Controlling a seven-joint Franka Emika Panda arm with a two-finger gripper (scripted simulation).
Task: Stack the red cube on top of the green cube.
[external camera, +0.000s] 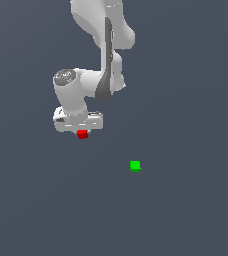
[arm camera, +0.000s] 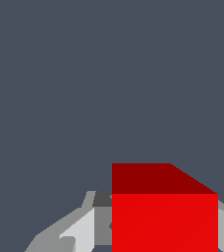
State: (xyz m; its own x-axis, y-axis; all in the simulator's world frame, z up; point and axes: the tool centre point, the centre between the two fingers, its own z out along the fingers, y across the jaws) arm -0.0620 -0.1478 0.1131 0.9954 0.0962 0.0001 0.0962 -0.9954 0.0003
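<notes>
Plain slate-grey ground (external camera: 186,210); flat, seemingly even light

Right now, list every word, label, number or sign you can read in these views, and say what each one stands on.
There are none to read.
The red cube has plain faces.
The green cube is plain too.
The arm and its gripper carry no legible marking; the faint light dashes on the gripper are not text.

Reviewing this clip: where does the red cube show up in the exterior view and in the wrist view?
Exterior view: the red cube sits just under the pincer, toward the exterior view's left, apart from the green cube.
Wrist view: the red cube fills the foreground between the pincer's fingers; the green cube is not in it.
Shared landmark: the pincer at the cube.
</notes>
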